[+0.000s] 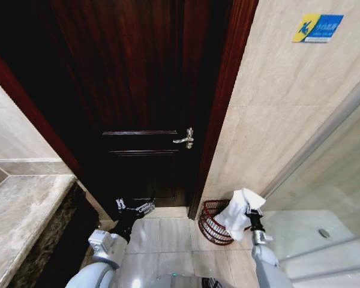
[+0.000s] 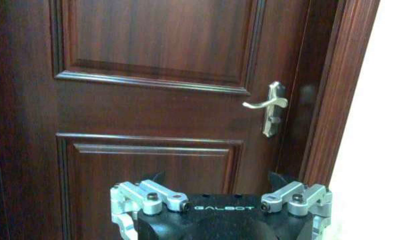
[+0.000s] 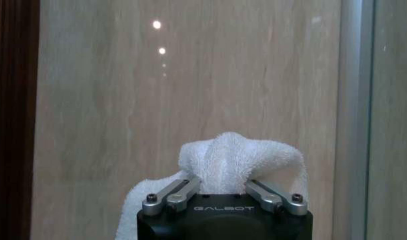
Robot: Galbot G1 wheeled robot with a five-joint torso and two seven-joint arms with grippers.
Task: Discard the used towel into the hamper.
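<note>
Your right hand (image 1: 247,211), lower right of the head frame, is pinching the white towel (image 1: 239,210): in the right wrist view both fingers (image 3: 183,190) are clamped on a bunched fold of terry, with the towel (image 3: 237,157) humped up above them and a tail spilling down one side. The hamper (image 1: 211,223) sits on the tiled floor (image 1: 168,240) against the beige wall, just right of the dark wooden door (image 1: 132,90). From the head view the towel hangs in front of the hamper's right part; I can't tell for sure whether it's over the opening or short of it.

Handling, my read: the towel is soft, light and limp, with no fragility and little slip risk on terry. The bunched-fold grip looks fine. The loose tail may drape over the wire rim and snag on the open weave. The hamper looks light, so it could shift if bumped.

Your left hand (image 1: 134,208) is at lower centre-left near the door's foot, spread and empty. Its wrist view faces the door and the silver lever handle (image 2: 270,107).

Writing: "GALBOT" on both hand housings. The blue-yellow sign (image 1: 317,27) at the upper right of the head frame has text too small to read.
</note>
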